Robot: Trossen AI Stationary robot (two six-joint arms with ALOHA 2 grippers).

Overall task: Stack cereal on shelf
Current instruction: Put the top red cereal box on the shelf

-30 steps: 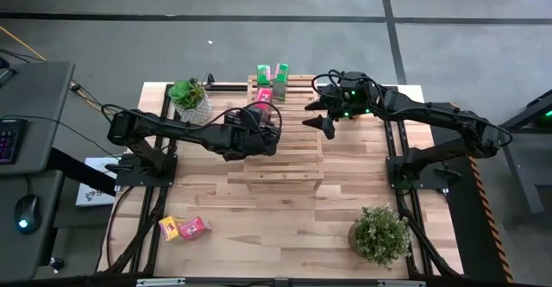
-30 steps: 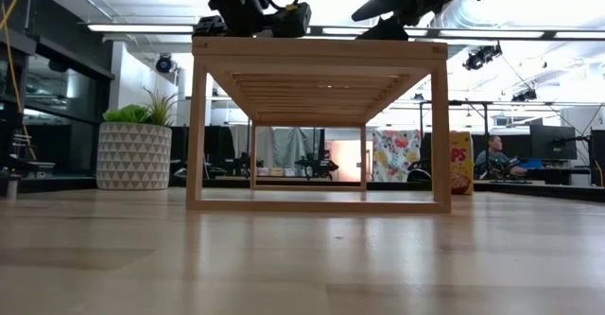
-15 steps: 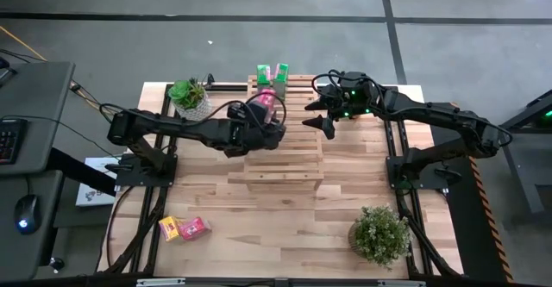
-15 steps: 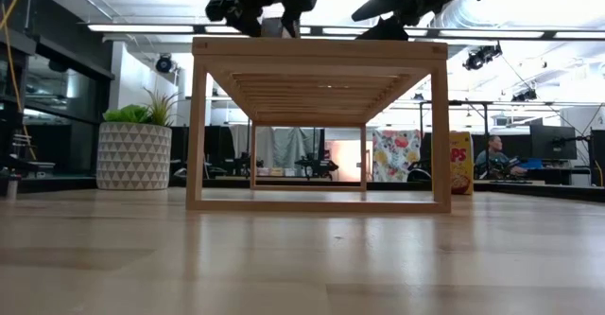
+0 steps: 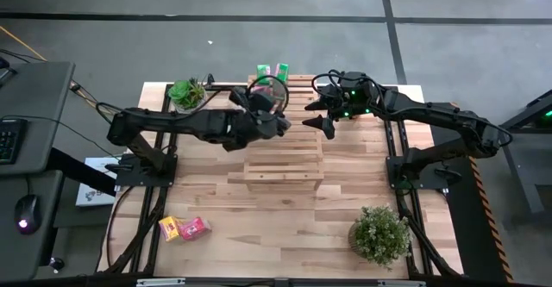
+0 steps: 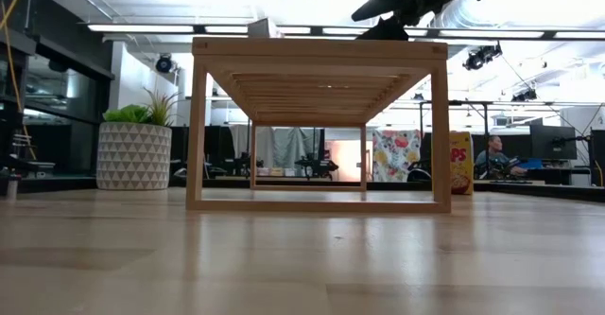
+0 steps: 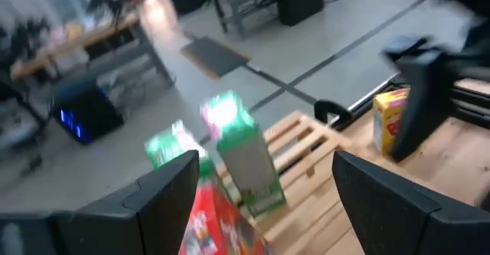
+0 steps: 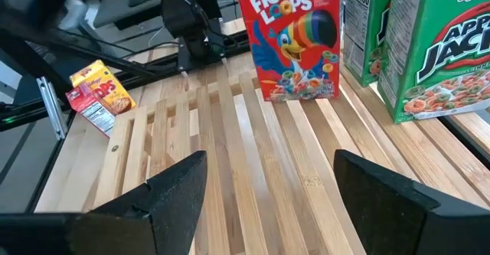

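The counter [image 5: 259,218] carries the slatted wooden shelf [image 5: 285,153] at its middle, and both arms reach over the shelf's far half. The left gripper [image 7: 264,174] hangs above the slats with its fingers spread and nothing pinched. The right gripper [image 5: 317,115] hovers beside it, also spread and empty.

By my reading the task is about half done. Three cereal boxes stand upright on the shelf, and three are not yet on it.

- **Green:** two Apple Jacks boxes [image 8: 436,52] stand side by side on the shelf. They are ahead of the right gripper and just beyond the left one.
- **Red:** one Froot Loops box [image 8: 295,40] stands next to the green pair, right below the left gripper's open fingers (apparently free of them). A second red box [image 5: 195,227] lies on the counter, well apart from both grippers.
- **Yellow:** one Corn Pops box [image 8: 99,98] sits on the counter just off the shelf's edge, near the right gripper. A second yellow box [image 5: 169,228] touches or nearly touches the far red one.

That makes six boxes, two of each colour. The Corn Pops box by the shelf looks the easiest to take next, and the distant pair lies close to the left arm's base. Two potted plants [image 5: 379,233] also stand on the counter.
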